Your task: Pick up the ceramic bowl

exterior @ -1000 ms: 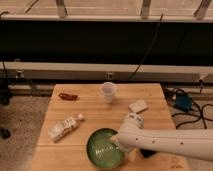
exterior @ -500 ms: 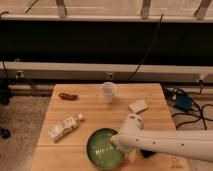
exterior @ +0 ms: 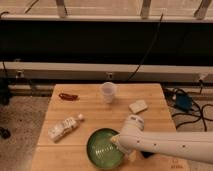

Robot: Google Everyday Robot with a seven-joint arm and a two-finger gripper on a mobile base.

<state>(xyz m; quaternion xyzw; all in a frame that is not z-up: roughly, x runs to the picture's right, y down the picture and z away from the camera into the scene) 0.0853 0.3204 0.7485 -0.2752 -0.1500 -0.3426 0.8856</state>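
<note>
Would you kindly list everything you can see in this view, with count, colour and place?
rectangular wooden table: one, light brown, middle of the view
round glossy green ceramic bowl: one, green, at the table's near edge
small white cup: one, white, upright at the table's far middle
slim red object: one, red, far left of the table
white plastic bottle: one, white, lying on its side, left of the bowl
pale flat block: one, cream, right of the cup
blue object: one, blue, on the floor right of the table, among black cables
robot arm: one, white, reaching in from the right
gripper fingers: two, pale, at the bowl's right rim
</note>
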